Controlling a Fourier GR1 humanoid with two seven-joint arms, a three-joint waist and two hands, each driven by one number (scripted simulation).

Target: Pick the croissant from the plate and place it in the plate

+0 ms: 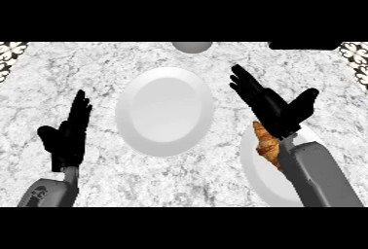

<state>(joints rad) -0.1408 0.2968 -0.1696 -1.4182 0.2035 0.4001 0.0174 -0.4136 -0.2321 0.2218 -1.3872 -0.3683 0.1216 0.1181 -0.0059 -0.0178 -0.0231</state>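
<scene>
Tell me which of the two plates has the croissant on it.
The plate at lower right, under the right hand, carries the croissant. The larger centre plate has nothing on it.

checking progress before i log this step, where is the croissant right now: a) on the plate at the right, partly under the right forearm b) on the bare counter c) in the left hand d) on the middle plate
a: the croissant lies on the right plate, beside and partly hidden by the right forearm; the right hand is open above it, and the middle plate holds nothing.
</scene>
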